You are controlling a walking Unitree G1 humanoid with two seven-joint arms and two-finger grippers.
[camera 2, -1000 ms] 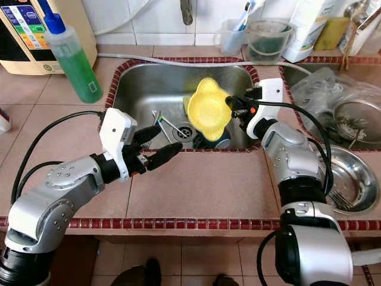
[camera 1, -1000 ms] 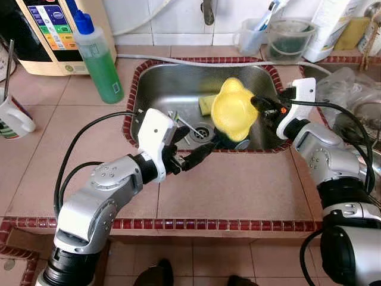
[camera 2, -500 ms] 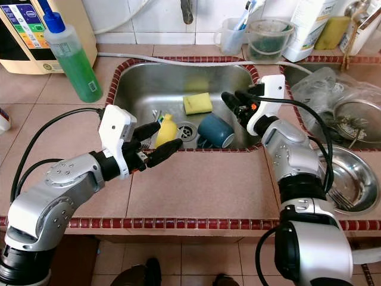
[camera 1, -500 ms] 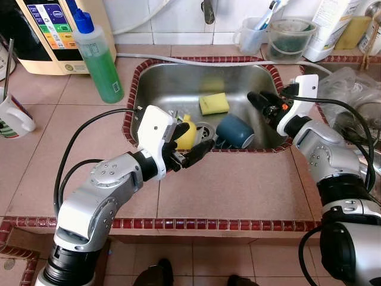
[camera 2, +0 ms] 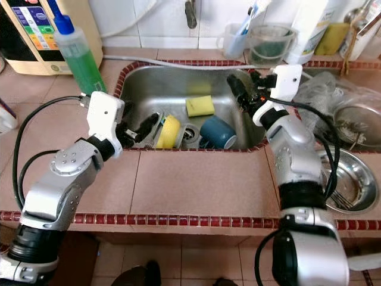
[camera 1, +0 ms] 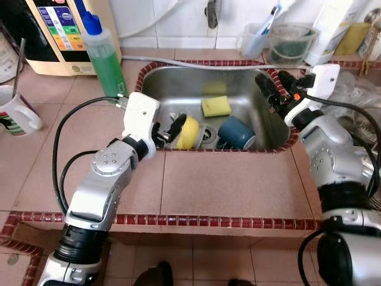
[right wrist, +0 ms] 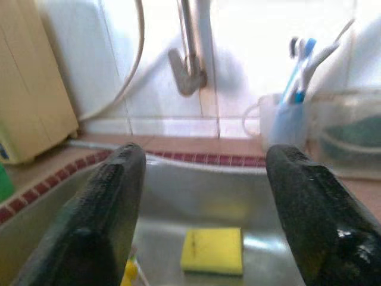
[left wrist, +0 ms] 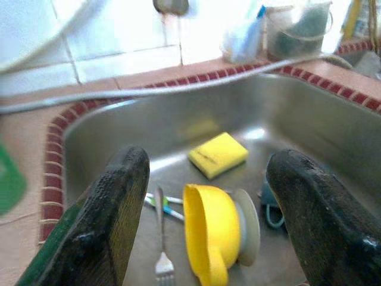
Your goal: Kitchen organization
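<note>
Pink tiled counter [camera 1: 226,185] with a red border surrounds the steel sink [camera 1: 178,89] before us. Our left gripper [camera 1: 169,128] reaches over the sink's near-left rim, fingers [left wrist: 116,208] spread apart and holding nothing; just beyond its tips, toward 3 o'clock, the yellow bowl [camera 1: 189,131] stands on its edge on the sink floor. A fork [left wrist: 161,262] lies beside the bowl, nearer the left wall. Touching the bowl at 3 o'clock is the drain [camera 1: 208,134], and past that a blue mug [camera 1: 236,132] lies on its side. At 1 to 2 o'clock from the bowl, apart from it, a yellow sponge [camera 1: 215,106] lies flat. Our right gripper [camera 1: 272,85] hovers over the sink's far-right corner, fingers [right wrist: 110,196] wide and empty, pointing across the basin toward the tap [right wrist: 187,59]. On the counter at 10 o'clock from the sink stands a green soap bottle [camera 1: 104,56], with a cream appliance [camera 1: 56,33] behind it. At the back wall, at 1 o'clock, a cup of toothbrushes [camera 1: 256,36] stands next to a clear tub [camera 1: 292,42]. A white mug [camera 1: 18,113] stands at the far left.
</note>
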